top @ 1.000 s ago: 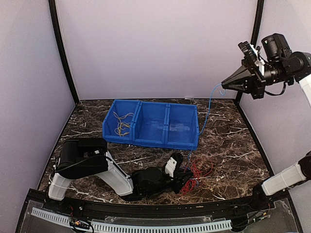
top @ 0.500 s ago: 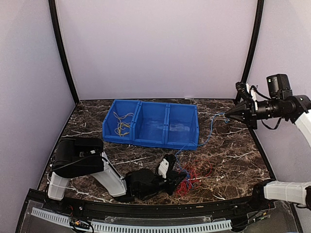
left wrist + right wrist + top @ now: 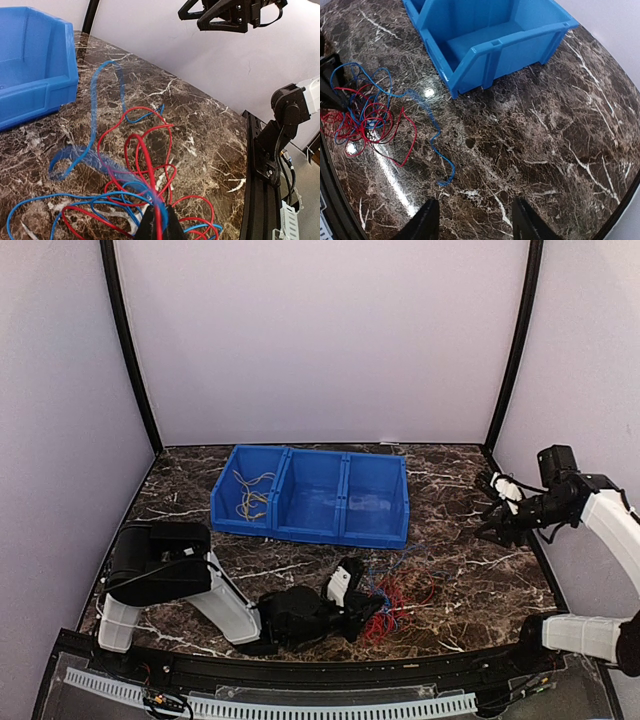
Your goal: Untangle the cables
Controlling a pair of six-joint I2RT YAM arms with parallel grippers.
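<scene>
The cables (image 3: 397, 592) lie as a red and blue tangle on the marble table near its front, right of centre. My left gripper (image 3: 368, 608) rests low at the tangle's left edge, and in the left wrist view it (image 3: 159, 221) is shut on a red and a blue strand of the cables (image 3: 142, 170). My right gripper (image 3: 492, 510) hovers open over the table's right side and holds nothing. In the right wrist view its jaws (image 3: 475, 202) stand wide apart above bare marble. A loose blue cable end (image 3: 439, 152) lies just ahead of them, and the tangle (image 3: 362, 115) sits far left.
A blue three-compartment bin (image 3: 340, 527) stands at the back centre, with yellowish wires (image 3: 250, 495) in its left compartment. The bin's corner (image 3: 37, 85) appears in the left wrist view and its right end (image 3: 492, 47) in the right wrist view. Black frame rails edge the table.
My right arm came down from high on the right, opened and let go of the blue cable, which dropped onto the table. My left gripper closed on the tangle.
</scene>
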